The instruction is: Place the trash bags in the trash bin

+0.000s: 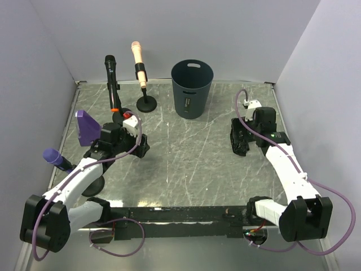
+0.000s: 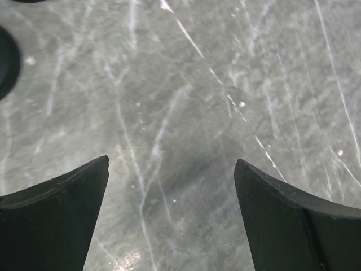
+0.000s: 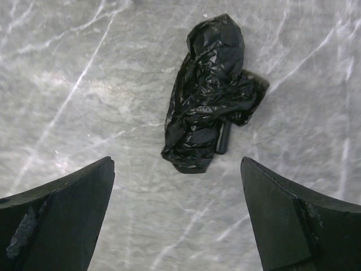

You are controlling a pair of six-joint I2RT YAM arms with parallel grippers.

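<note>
We hold the right gripper [image 3: 176, 164] with its jaws spread wide over the crumpled black trash bag [image 3: 208, 93] — as we judge it, so the fingers can drop to either side of the bundle. The bag lies on the table [image 1: 186, 164] to the right of the trash bin [image 1: 192, 88] and nearer us, well apart from it, just ahead of our fingertips. Left of the bin, the left gripper [image 2: 171, 162] is parted too — nothing between its jaws.
</note>
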